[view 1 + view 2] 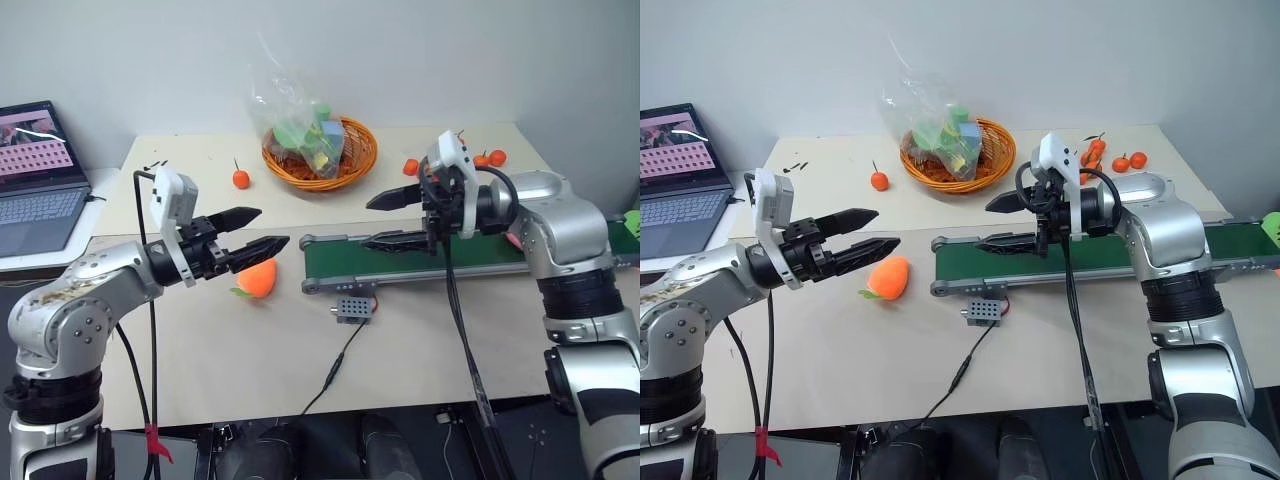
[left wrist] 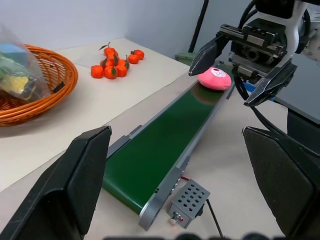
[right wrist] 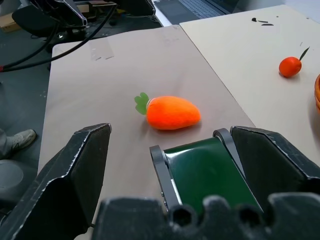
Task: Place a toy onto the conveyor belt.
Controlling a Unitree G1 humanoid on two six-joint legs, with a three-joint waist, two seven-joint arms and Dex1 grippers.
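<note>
The pink toy (image 2: 215,79) lies on the dark green conveyor belt (image 1: 400,262), toward its right part, mostly hidden behind my right forearm in the eye views. My right gripper (image 1: 368,222) hangs open and empty over the belt's left stretch, pointing left, with the toy farther along the belt behind its fingers. My left gripper (image 1: 268,228) is open and empty too. It is held level above the table left of the belt's end, pointing right, well clear of the orange plush with a green leaf (image 1: 257,278).
A wicker basket (image 1: 320,183) holding a plastic bag of toys stands at the back centre. One small orange (image 1: 240,178) lies left of it, several more (image 1: 490,158) at the back right. A grey control box (image 1: 355,308) with a cable sits before the belt. A laptop (image 1: 35,170) is far left.
</note>
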